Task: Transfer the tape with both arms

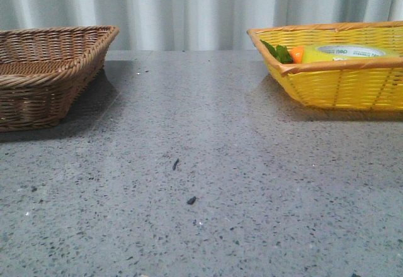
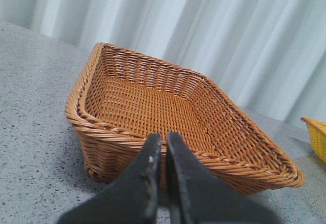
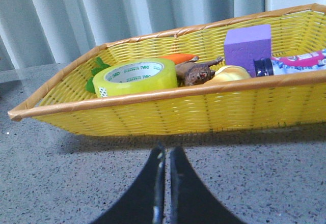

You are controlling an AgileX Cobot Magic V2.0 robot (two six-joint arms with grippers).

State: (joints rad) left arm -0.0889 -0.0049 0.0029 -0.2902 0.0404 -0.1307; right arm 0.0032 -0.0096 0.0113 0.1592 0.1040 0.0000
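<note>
The tape (image 3: 135, 76), a wide yellow roll with a white core and green lettering, lies flat in the yellow basket (image 3: 168, 109). In the front view the tape (image 1: 349, 53) shows over the basket's rim (image 1: 334, 65) at the far right. My right gripper (image 3: 166, 152) is shut and empty, low over the table in front of the yellow basket. My left gripper (image 2: 164, 140) is shut and empty, in front of the brown wicker basket (image 2: 147, 102). Neither arm shows in the front view.
The brown basket (image 1: 50, 69) stands at the far left. The yellow basket also holds an orange carrot with green leaves (image 3: 178, 58), a purple block (image 3: 248, 42), a brown object (image 3: 196, 73), a pale yellow object (image 3: 229, 73) and a bottle (image 3: 295, 62). Grey speckled table (image 1: 189, 163); curtain behind.
</note>
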